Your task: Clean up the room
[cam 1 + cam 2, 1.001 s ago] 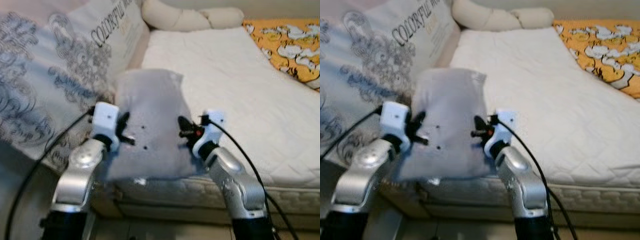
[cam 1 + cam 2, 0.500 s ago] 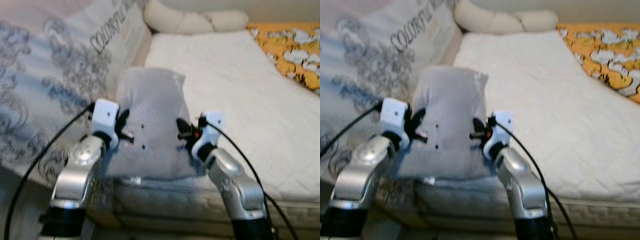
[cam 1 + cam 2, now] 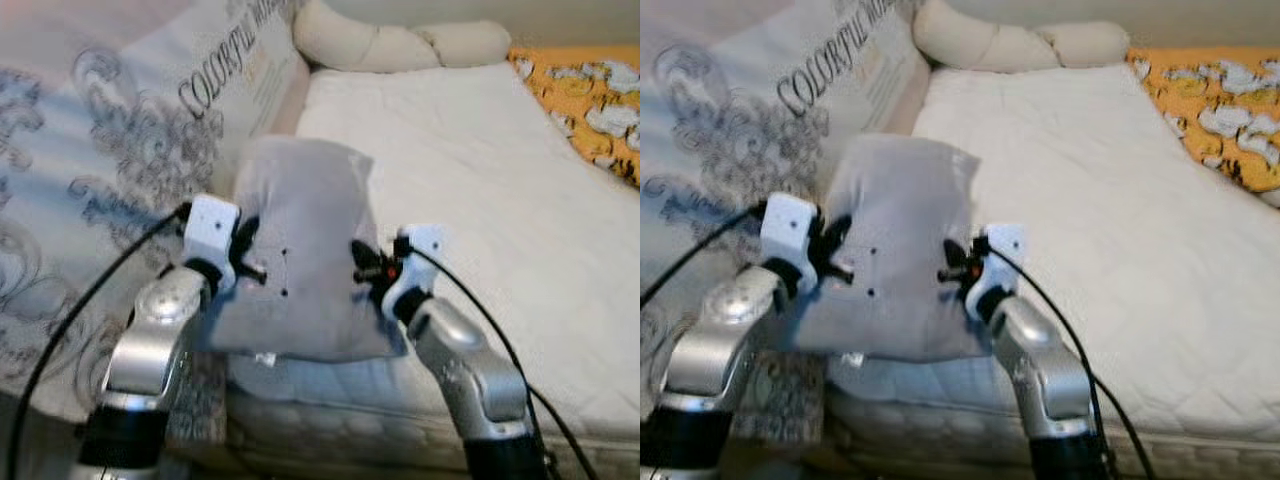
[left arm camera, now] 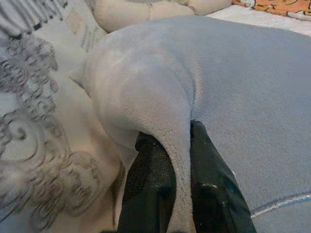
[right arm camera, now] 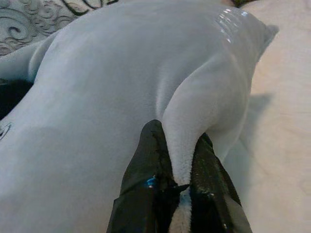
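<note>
A grey plush pillow is held up over the near edge of the white mattress. My left gripper is shut on the pillow's left side; its fingers pinch a fold of grey fabric. Pinching the pillow's right side is my right gripper, also shut, with its fingers squeezing a ridge of the cloth. The pillow stands tilted, its top leaning toward the bed.
A large patterned pillow with printed lettering lies at the left against the mattress. A cream bolster sits at the head of the bed. An orange patterned blanket covers the far right. The mattress edge lies below my arms.
The camera has moved forward and slightly left, so the bed looks closer. Both grippers still hold the grey pillow, which now sits a little further over the mattress.
</note>
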Controlling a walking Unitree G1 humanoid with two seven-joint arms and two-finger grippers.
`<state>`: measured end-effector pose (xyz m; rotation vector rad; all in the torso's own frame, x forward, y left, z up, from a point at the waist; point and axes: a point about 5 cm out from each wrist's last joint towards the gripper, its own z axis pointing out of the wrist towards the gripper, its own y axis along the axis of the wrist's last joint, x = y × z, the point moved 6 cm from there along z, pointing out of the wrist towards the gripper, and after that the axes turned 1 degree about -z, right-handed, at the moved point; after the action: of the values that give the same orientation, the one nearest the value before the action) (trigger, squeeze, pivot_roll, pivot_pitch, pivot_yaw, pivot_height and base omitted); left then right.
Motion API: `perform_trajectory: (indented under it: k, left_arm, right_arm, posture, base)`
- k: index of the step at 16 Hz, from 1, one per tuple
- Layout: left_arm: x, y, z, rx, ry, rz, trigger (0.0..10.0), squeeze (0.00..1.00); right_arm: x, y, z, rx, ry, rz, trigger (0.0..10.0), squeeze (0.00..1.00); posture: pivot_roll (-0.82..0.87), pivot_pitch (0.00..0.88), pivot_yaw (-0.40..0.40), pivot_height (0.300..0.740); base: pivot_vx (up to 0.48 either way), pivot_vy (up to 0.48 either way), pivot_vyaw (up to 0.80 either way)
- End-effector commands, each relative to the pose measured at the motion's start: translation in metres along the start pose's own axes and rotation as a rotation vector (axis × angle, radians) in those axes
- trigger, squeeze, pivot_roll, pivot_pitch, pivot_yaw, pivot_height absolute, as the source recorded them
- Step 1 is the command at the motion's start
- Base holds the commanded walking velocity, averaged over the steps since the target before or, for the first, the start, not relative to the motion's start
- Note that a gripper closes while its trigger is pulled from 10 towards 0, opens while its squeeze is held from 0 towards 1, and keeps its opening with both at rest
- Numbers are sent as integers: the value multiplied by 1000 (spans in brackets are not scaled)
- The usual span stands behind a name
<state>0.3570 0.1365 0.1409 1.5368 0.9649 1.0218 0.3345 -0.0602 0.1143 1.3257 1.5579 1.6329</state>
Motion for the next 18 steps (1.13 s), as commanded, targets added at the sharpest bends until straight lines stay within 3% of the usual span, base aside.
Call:
perform_trajectory:
  k: [1, 4, 7, 9, 12, 13, 15, 18]
  left_arm:
    - [-7, 11, 3, -45, -23, 15, 10000, 0]
    - [-10, 12, 11, -41, -58, 66, 10000, 0]
    - [-4, 12, 30, -24, -71, 147, 10000, 0]
    - [2, 14, 48, -12, -82, 200, 10000, 0]
    - [14, 28, 71, -30, -57, 210, 10000, 0]
    - [22, 42, 82, -43, -26, 238, 10000, 0]
    - [28, 50, 89, -46, -3, 234, 10000, 0]
    - [27, 46, 94, -40, -4, 243, 10000, 0]
  right_arm:
    - [-6, 8, -3, -25, -15, -6, 10000, 0]
    - [-12, 8, 0, -25, -40, 0, 10000, 0]
    - [-23, 7, 12, -26, -82, 11, 10000, 0]
    - [-31, 7, 26, -29, -97, 35, 10000, 0]
    - [-34, 5, 52, -13, -97, 26, 10000, 0]
    - [-35, 6, 65, -7, -92, 32, 10000, 1000]
    - [-37, 8, 71, -7, -86, 20, 10000, 1000]
    - [-48, 14, 64, -58, -103, 34, 10000, 1000]
  posture:
    - [-78, 0, 76, 740]
    - [-78, 0, 70, 740]
    - [-75, 0, 60, 740]
    - [-73, 0, 55, 740]
    - [-80, 0, 67, 740]
    - [-79, 0, 72, 740]
    - [-81, 0, 75, 740]
    - [-102, 0, 84, 740]
  base:
    - [0, 0, 0]
    - [0, 0, 0]
    - [0, 0, 0]
    - [0, 0, 0]
    - [0, 0, 0]
    - [0, 0, 0]
    - [0, 0, 0]
    - [0, 0, 0]
